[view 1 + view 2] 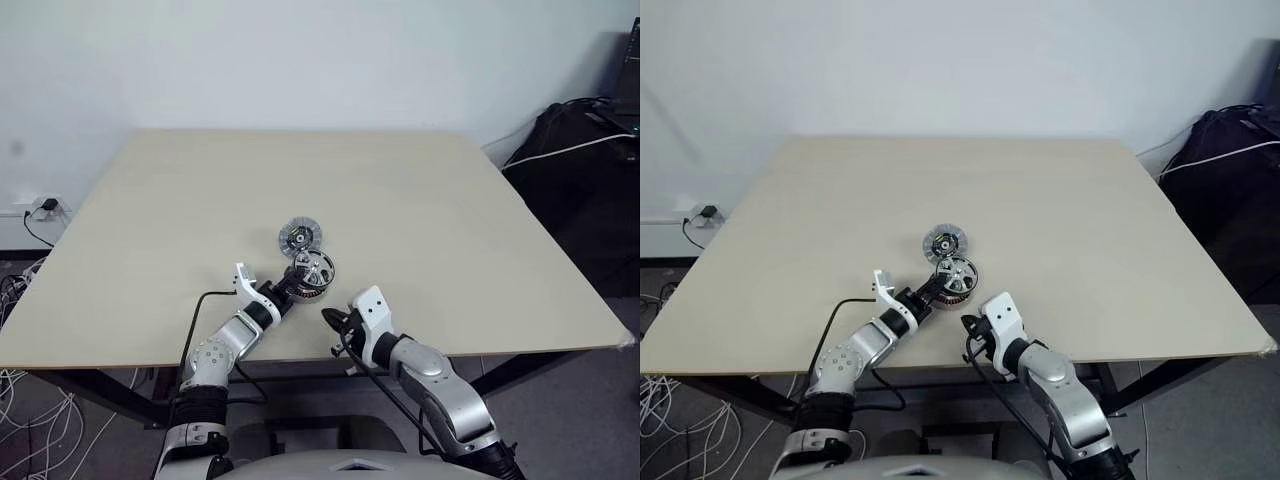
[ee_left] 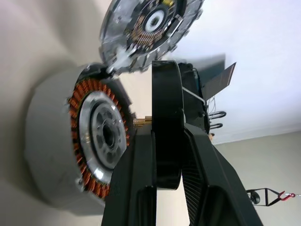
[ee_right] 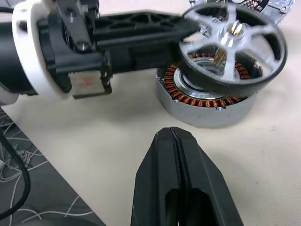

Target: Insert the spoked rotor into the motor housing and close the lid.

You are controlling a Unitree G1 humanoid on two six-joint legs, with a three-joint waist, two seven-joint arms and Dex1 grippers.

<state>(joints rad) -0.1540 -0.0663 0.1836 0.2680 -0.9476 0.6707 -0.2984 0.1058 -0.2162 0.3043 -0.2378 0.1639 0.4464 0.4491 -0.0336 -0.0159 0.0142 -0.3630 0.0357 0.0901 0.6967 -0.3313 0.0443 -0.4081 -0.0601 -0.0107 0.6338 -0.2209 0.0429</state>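
Spoked rotor: our left gripper grips its rim just above the motor housing. Our right gripper sits closed nearby, the lid beyond.

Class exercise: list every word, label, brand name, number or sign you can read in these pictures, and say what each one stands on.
No readable text in any view.
The spoked rotor, motor housing and lid bear no legible marking.
The left gripper and right gripper show no readable lettering.
The table is plain.
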